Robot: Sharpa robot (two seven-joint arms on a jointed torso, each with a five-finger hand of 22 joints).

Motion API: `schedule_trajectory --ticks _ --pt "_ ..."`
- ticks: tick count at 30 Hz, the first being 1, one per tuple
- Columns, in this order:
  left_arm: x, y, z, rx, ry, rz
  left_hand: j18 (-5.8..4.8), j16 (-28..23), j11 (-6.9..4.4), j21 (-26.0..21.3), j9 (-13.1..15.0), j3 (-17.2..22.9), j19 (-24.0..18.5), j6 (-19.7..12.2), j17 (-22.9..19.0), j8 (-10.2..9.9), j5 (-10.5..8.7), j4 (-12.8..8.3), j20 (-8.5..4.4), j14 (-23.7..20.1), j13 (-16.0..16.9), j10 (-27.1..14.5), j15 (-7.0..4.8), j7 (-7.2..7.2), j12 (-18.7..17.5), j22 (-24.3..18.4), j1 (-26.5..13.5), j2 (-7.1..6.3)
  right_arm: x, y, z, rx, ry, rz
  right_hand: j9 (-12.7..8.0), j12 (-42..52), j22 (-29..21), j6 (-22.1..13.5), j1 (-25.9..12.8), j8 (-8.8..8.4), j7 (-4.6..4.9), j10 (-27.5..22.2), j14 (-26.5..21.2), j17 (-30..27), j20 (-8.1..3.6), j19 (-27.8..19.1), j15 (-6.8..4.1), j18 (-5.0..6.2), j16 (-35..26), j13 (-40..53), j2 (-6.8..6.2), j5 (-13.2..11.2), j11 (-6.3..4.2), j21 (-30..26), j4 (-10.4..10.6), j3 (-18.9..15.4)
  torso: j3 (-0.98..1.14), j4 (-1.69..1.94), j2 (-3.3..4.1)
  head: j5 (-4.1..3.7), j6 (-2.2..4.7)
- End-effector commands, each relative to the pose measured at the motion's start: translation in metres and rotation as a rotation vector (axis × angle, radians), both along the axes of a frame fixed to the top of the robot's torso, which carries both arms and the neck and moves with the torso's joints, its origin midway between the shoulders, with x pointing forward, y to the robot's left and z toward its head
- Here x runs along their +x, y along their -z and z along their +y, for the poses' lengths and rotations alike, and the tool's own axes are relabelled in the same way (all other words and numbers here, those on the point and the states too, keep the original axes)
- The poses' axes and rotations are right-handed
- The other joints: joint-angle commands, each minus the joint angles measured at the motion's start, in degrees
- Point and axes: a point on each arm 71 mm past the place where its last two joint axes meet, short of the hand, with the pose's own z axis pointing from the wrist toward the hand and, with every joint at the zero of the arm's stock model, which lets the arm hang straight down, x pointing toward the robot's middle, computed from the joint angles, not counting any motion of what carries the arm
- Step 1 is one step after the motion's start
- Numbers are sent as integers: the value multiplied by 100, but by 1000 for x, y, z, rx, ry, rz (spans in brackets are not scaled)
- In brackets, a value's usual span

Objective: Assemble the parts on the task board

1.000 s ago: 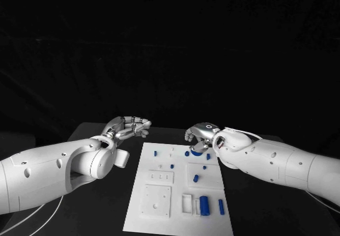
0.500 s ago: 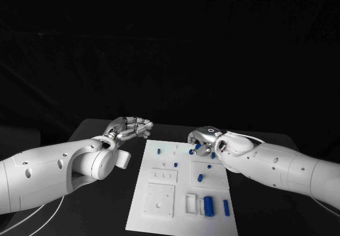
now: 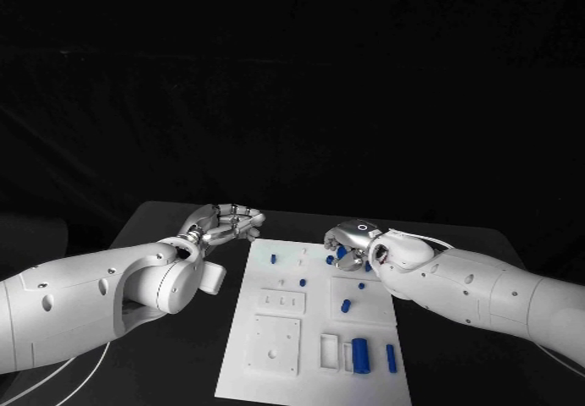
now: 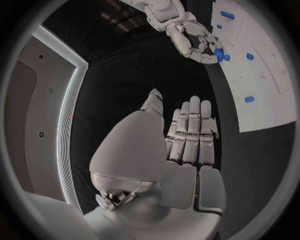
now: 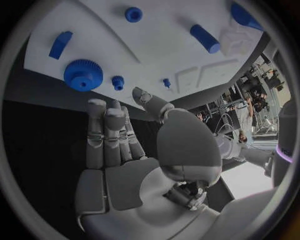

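just past the right hand's (image 5: 134, 165) fingertips, at the far end of the white task board (image 3: 283, 378), sits a large blue gear (image 5: 82, 75), with a much smaller blue gear (image 5: 117, 82) right beside it. the right hand is down low at this far right corner of the board, its fingers lying straight and side by side, thumb angled off, with nothing in its grasp; it is near the gear but not touching it. further from the hand, toward the robot, lie a short blue block (image 5: 60, 44), a blue ring (image 5: 133, 14) and a long blue cylinder (image 3: 358, 352) resting in a slot.

the left hand (image 3: 224, 222) rests off the board's far left corner above the black tabletop (image 3: 152, 220), fingers loosely curled, holding nothing.

judging by its place, the right hand is about to take the large gear. to do this well, it would likely need to spread thumb and fingers to either side of the gear's toothed rim and close evenly so the gear does not tip or skid into the small gear next to it. the left hand is best kept clear of the board.
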Motion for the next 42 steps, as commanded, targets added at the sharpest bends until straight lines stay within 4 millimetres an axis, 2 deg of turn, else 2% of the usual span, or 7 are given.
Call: schedule_trajectory --ticks 1,6,20,21,22,31,42 --pt "-1 -3 -3 -2 13 -16 61 -20 1 -13 -6 -37 -10 10 10 -34 5 -4 7 -10 -6 -49 40 62 -38 28 -16 -49 1 0 0 -20 0 -15 -7 -15 113 -8 32 -37 -15 -46 -31 -8 -137 162 2 303 25 -4 -45 -28 3 21 -3 39 -22 16 49 -9 8" --pt "-1 -3 -4 -2 14 -15 61 -23 1 -13 -7 -38 -10 10 11 -36 5 -4 7 -10 -7 -49 40 62 -42 27 -18 -49 3 1 -2 -29 12 -20 -6 -14 111 -6 40 -37 -15 -47 -34 -19 -135 162 2 303 36 -3 -43 -31 4 22 2 51 -46 38 100 -24 25" --pt "-2 -3 -6 -5 21 -14 62 -29 0 -13 -11 -39 -10 11 14 -41 4 -4 8 -7 -10 -49 41 60 -50 28 -23 -49 5 3 -4 -50 24 -26 4 -1 110 25 47 -23 -23 -13 -52 -89 -109 146 1 303 78 4 -38 -59 1 27 64 121 -106 64 212 -49 43" --pt "-2 -3 -6 -5 21 -14 62 -29 0 -13 -11 -39 -10 11 15 -41 4 -3 9 -6 -10 -49 41 60 -51 28 -24 -49 5 4 -4 -51 24 -26 5 0 110 29 51 -21 -25 -8 -54 -97 -107 145 0 303 83 4 -40 -64 0 28 71 134 -111 65 223 -49 50" --pt "-1 -3 -6 -5 21 -14 62 -30 0 -13 -11 -39 -10 11 15 -42 4 -3 9 -6 -10 -49 41 60 -51 28 -25 -49 5 4 -4 -52 25 -26 7 1 110 35 53 -18 -29 0 -56 -108 -105 144 -2 303 90 5 -44 -70 -2 30 83 151 -123 88 271 -73 97" --pt "-1 -3 -7 -5 24 -14 61 -34 1 -14 -13 -40 -11 11 17 -45 4 -2 10 -5 -12 -49 42 60 -56 28 -32 -47 5 5 -4 -57 24 -19 31 36 114 118 43 23 -52 124 -70 -183 -99 138 -36 303 143 22 -33 -78 -38 49 143 220 -155 80 313 -63 110" --pt "-1 -3 -7 -5 24 -14 62 -40 2 -14 -16 -41 -11 11 19 -49 3 -2 10 -4 -13 -49 42 60 -62 28 -38 -47 5 6 -5 -76 23 -26 140 210 124 459 40 199 -139 606 -99 -304 -123 135 -194 303 228 139 81 -94 -203 117 191 358 -178 56 327 -62 118"
